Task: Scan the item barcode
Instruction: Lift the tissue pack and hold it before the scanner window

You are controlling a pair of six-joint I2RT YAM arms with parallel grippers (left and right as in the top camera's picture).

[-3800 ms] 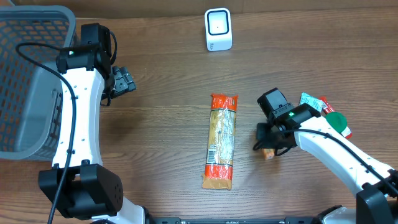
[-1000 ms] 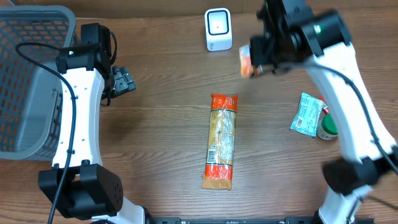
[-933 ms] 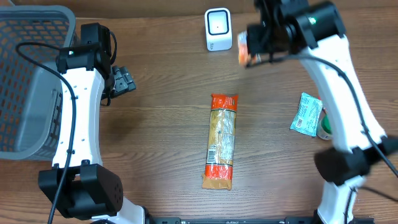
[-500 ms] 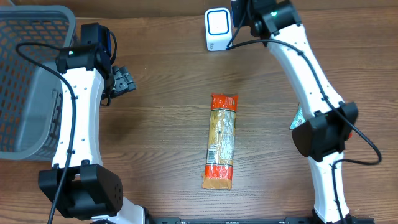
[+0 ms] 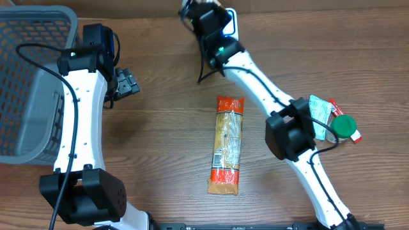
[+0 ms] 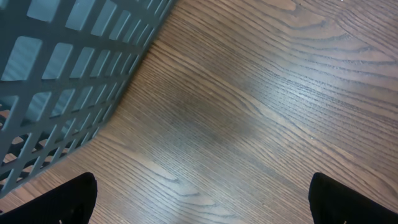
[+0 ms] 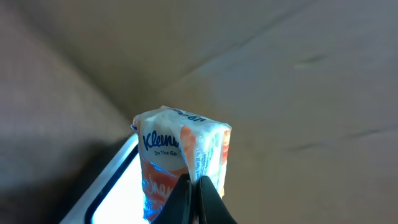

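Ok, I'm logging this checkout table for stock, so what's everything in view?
basket: one, grey, far left
scanner: one, white, top centre, partly hidden by the arm
long packet: one, orange-tan, centre
tissue pack: one, white-orange, in right tool
green packet: one, right
capped item: one, green cap, beside green packet
table: one, brown wood
left tool: black, open, near basket
right tool: black, shut on tissue pack
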